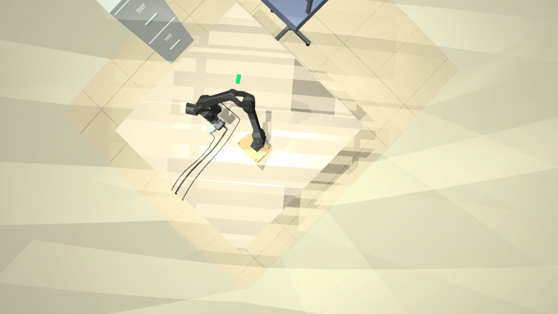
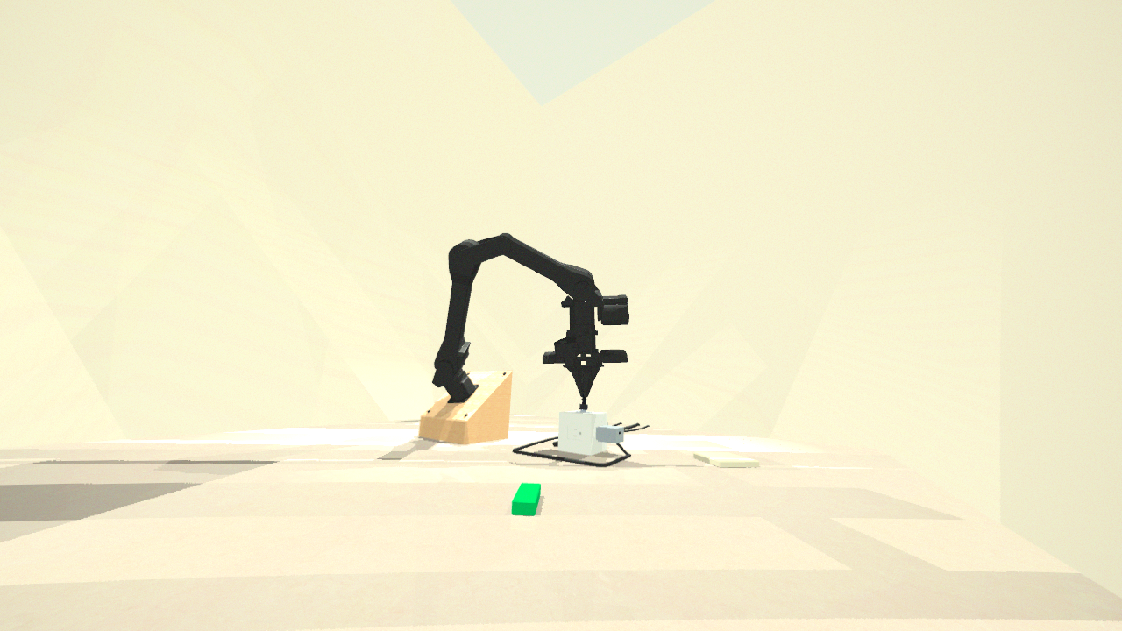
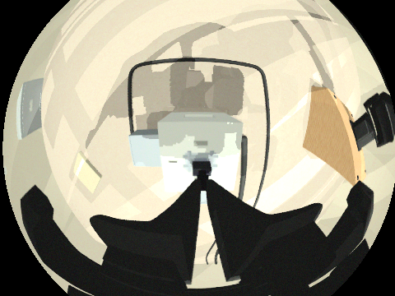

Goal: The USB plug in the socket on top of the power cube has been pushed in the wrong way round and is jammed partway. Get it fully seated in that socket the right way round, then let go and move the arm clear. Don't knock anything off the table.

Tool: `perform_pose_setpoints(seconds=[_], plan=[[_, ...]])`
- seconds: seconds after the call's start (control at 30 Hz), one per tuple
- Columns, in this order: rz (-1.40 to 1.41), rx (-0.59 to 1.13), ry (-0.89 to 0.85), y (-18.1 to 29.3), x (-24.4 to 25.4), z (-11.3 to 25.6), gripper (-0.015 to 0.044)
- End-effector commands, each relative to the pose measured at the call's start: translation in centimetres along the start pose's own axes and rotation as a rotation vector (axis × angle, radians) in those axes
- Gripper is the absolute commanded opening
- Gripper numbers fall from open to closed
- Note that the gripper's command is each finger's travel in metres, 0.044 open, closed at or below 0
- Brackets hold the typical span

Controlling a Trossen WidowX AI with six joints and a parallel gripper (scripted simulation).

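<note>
The white power cube (image 2: 576,439) (image 3: 174,178) stands upright on the table. The small black USB plug (image 2: 583,406) (image 3: 202,168) is upright at the top of the cube, over the socket area. My gripper (image 2: 583,400) (image 3: 202,184) points straight down and is shut on the plug's upper end, just above the cube. The socket itself is hidden under the plug. I cannot tell how deep the plug sits or which way round it is. In the top view the arm largely covers the cube.
A grey-blue adapter (image 2: 610,434) (image 3: 144,150) sticks out of the cube's side. A black cable (image 2: 571,461) (image 3: 267,111) loops around the cube. A green block (image 1: 238,78) (image 2: 525,499) and a pale flat block (image 2: 725,460) (image 3: 87,173) lie apart. The arm's wooden base (image 2: 490,415) (image 3: 329,136) stands nearby.
</note>
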State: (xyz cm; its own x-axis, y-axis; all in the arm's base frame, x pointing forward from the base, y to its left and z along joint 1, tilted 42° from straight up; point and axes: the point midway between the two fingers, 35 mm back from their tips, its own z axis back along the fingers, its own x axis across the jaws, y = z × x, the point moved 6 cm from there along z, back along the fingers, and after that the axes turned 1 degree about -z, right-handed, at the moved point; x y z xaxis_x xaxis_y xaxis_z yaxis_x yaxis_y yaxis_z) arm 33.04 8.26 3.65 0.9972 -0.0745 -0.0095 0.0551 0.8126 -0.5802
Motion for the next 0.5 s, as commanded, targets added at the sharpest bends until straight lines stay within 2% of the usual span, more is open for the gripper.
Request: perform_pose_setpoints(seconds=[0.0,0.47], plan=[[0.006,-0.001,-0.002,0.01,0.02,-0.07,0.0000],[0.006,-0.001,-0.002,-0.01,0.02,-0.23,0.0000]])
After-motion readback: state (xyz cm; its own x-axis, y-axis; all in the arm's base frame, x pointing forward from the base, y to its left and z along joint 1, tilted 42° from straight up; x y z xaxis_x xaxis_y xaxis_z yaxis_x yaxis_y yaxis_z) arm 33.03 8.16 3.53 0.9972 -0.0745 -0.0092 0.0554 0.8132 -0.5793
